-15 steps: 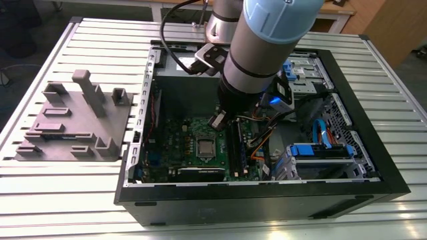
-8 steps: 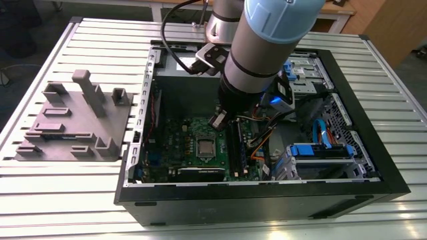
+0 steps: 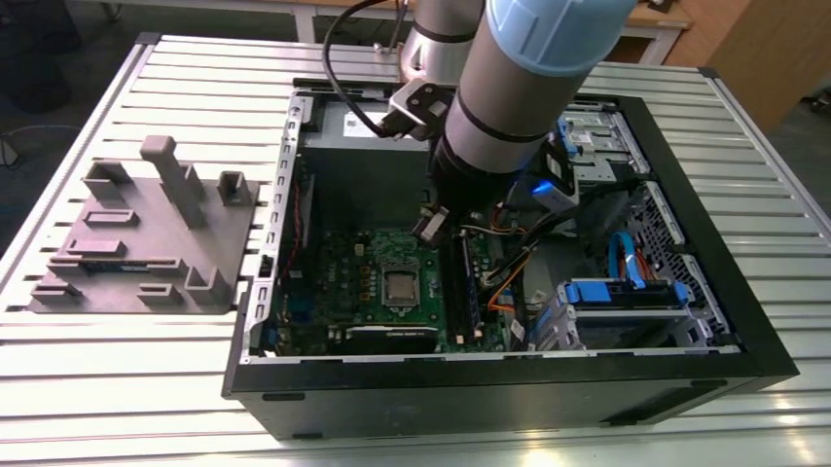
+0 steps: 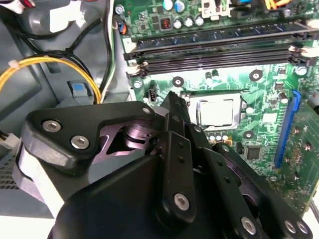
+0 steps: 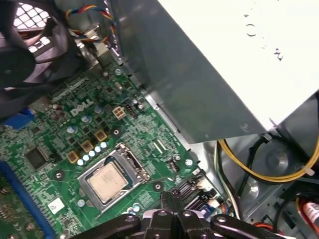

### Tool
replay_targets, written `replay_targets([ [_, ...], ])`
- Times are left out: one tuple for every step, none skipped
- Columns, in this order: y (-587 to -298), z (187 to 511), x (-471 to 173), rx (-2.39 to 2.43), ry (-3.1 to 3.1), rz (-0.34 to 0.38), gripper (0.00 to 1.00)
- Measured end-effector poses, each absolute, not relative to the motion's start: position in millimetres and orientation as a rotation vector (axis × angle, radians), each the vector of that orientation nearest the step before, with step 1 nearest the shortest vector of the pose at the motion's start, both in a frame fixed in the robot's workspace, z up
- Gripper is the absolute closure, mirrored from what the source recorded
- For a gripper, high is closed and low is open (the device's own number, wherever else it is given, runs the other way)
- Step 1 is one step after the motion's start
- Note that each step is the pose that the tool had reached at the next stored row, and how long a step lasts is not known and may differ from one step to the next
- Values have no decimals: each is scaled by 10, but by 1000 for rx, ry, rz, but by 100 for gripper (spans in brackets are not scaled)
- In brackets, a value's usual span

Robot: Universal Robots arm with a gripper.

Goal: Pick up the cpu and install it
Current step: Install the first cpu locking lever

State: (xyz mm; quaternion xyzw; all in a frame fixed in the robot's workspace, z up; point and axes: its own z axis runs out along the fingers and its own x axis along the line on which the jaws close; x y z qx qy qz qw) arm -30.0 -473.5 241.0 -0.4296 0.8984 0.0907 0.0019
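Black gripper (image 4: 172, 107) fingers (image 5: 172, 199) are sitting pressed together, holding nothing, just above the green board (image 3: 350, 282). Shiny cpu (image 5: 105, 182) is lying flat in its socket on that board inside the computer case (image 3: 520, 389), near the fingertips but apart.

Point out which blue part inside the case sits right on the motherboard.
The long blue expansion slot, lying flat on the green motherboard beside the cpu. The blue drive caddy sits off the board, at the exterior view's right.

Bright even light, white glare on the power-supply box (image 5: 234, 55), dark blurred fingers (image 4: 174, 164) up close
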Motion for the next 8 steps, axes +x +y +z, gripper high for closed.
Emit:
replay_targets([
  [-4723, 2410, -296, -1348, 2819, 285, 90],
  [-4709, 2410, -291, -1348, 2819, 285, 90],
  [-4695, 2410, -286, -1348, 2819, 285, 90],
  [-4680, 2410, -281, -1348, 2819, 285, 90],
  [-4663, 2410, -276, -1348, 2819, 285, 90],
  [-4648, 2409, -273, -1348, 2819, 285, 90],
  [-4632, 2409, -272, -1348, 2819, 285, 90],
  [-4614, 2409, -272, -1348, 2819, 285, 90],
])
